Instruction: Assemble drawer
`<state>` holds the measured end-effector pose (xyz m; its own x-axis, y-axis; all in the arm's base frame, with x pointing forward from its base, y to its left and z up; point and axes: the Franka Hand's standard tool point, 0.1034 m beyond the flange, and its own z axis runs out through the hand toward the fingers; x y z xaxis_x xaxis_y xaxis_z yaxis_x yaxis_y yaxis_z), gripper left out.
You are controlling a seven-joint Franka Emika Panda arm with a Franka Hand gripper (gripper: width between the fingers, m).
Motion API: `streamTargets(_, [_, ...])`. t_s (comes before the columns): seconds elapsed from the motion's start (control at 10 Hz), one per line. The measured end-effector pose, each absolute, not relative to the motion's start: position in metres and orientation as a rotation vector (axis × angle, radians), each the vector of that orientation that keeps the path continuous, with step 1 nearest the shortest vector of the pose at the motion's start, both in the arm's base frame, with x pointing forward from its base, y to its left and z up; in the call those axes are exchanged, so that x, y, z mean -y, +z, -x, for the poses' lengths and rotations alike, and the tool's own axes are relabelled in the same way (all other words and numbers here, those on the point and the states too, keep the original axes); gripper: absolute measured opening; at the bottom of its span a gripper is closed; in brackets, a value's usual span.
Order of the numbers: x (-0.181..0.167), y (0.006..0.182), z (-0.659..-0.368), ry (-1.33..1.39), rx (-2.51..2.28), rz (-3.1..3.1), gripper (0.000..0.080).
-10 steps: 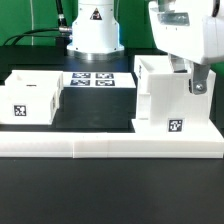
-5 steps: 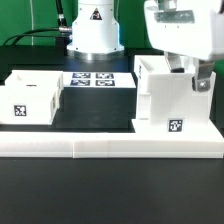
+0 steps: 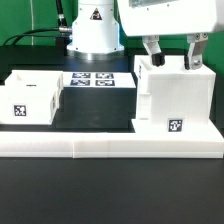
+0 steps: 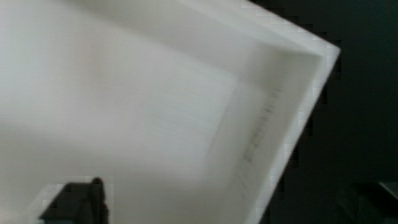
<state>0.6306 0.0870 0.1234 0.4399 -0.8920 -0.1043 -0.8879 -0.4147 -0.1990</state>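
Two fingers [image 3: 151,52] spread wide; the hand [image 3: 173,63] hovers empty just above the housing [image 3: 176,100].

hand [image 3: 175,62] lifted, shifted toward the exterior view's left, fingers [image 3: 153,52] now apart above housing [image 3: 178,100]

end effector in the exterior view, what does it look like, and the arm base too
The end effector has a boxy white body and two slim grey fingers. The arm base is white and rounded, with a small dark mark, and black cables run beside it.
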Motion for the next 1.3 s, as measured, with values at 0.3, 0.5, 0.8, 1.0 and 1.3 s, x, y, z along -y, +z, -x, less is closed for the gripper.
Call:
streamTargets(0.3, [-0.079, 0.132, -0.625, -0.039, -1.179, 2.678, 0.0649])
streamTargets(0.5, [-0.059, 0.152, -0.625, -0.069, -0.873, 2.786, 0.0649])
streamTargets(0.8, [-0.05, 0.151, -0.625, -0.105, -0.558, 2.877, 0.0649])
streamTargets(1.0, [-0.027, 0.143, -0.618, -0.157, -0.078, 2.981, 0.0649])
streamTargets(1.3, [0.019, 0.124, -0.599, -0.197, 0.31, 3.017, 0.0649])
